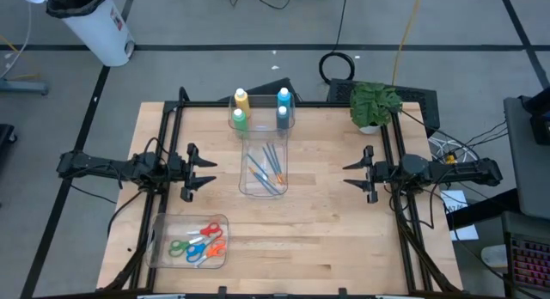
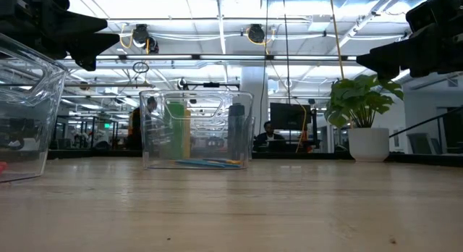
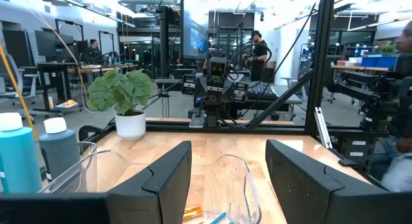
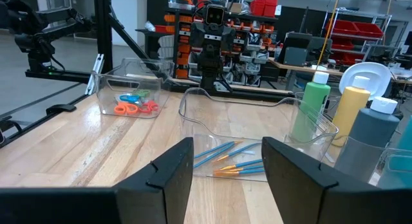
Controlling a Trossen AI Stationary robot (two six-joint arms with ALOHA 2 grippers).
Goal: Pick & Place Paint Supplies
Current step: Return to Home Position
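**Supplies binned, arms parked at the desk edges**

High view: the left pincer [image 1: 209,173] and the right pincer [image 1: 347,174] hover at opposite sides of the desk [image 1: 344,239]. They face each other, both spread open and empty. Between them the middle clear bin [image 1: 262,194] holds the brushes [image 1: 265,170]. The far clear bin [image 1: 262,110] holds the yellow bottle [image 1: 241,99], green bottle [image 1: 239,118], light blue bottle [image 1: 284,98] and grey-blue bottle [image 1: 282,115]. The scissors [image 1: 199,243] lie in the near bin [image 1: 163,230].

Low view: the brushes lie flat on the middle bin's floor, with the bottles standing behind them. Both arms hang high at the picture's upper corners, well clear of the wood. A potted plant [image 2: 359,100] stands at the far side.

Left wrist view: the dark fingers [image 3: 161,179] stand wide apart with nothing between them. The opposite arm is straight ahead.

Right wrist view: again open fingers [image 4: 164,176] – brushes and bottles lie beyond them, untouched.

Judgement: nothing of the task lies loose, so the sorting looks finished and the step in hand is the return to rest. It calls for no grasp, only settling both arms clear of the bins.
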